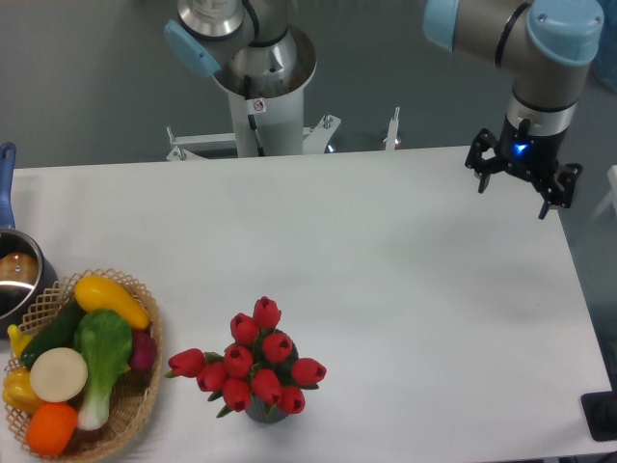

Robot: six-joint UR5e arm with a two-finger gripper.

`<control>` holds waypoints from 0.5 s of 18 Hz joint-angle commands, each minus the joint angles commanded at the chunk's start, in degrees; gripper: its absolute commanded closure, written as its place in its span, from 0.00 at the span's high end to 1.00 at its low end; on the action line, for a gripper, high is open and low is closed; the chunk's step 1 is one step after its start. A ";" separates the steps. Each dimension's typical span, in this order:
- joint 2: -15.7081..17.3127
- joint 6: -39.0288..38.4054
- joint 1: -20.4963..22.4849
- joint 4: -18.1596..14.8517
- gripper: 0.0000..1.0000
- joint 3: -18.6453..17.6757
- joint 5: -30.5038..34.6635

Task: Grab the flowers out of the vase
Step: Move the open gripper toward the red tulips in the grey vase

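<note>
The flowers, a bunch of red tulip buds with small green leaves, stand in the vase near the table's front edge, left of centre. Only a sliver of the dark grey vase shows beneath the blooms. My gripper hangs over the far right corner of the table, well away from the flowers. Its fingers are spread apart and open, with nothing between them.
A woven wicker basket full of toy vegetables sits at the front left. Behind it, at the left edge, is a steel pot with a blue handle. The arm's base column stands behind the white table.
</note>
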 joint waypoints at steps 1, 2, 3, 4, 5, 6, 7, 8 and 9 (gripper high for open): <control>0.00 0.00 0.00 -0.09 1.00 0.00 0.00; 0.09 0.09 0.00 -0.09 1.00 -0.09 0.00; 0.17 0.00 -0.09 -0.09 1.00 -0.26 0.00; 0.44 0.00 -0.09 0.00 1.00 -0.61 0.00; 0.53 0.00 -0.17 0.00 1.00 -0.70 0.00; 0.61 0.00 -0.35 0.00 1.00 -0.79 0.00; 0.62 -0.26 -0.79 0.00 1.00 -0.88 0.00; 0.88 -0.61 -0.88 -0.09 1.00 -1.40 -0.17; 1.05 -0.53 -0.70 0.00 1.00 -2.45 -0.87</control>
